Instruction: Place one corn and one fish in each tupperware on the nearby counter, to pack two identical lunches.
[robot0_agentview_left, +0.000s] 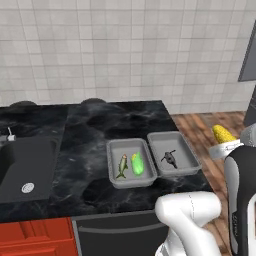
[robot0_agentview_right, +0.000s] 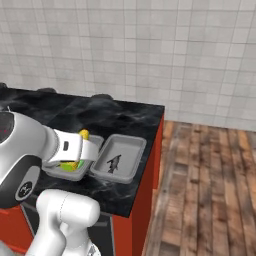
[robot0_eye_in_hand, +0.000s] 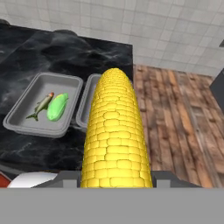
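Hand view: the gripper (robot0_eye_in_hand: 116, 177) is clamped on the yellow corn (robot0_eye_in_hand: 114, 135), up over the counter's (robot0_agentview_left: 90, 130) edge; left tray (robot0_agentview_left: 131, 165) has fish (robot0_agentview_left: 122, 165) and green corn (robot0_agentview_left: 137, 163), right tray (robot0_agentview_left: 172, 152) the dark fish (robot0_agentview_left: 170, 159).

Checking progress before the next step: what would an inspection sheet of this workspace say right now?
Surface: black marble counter, sink basin at its left end.
Job's things: left tupperware holds the pale fish and green corn side by side; right tupperware holds the dark fish, no corn yet.
Clutter: nothing seen.
Pincer: the pincer is shut on the yellow corn, held in the air off the counter's right end, not yet above a tray.
Cables: nothing seen.
Surroundings: tiled wall, wood floor, red cabinet fronts.
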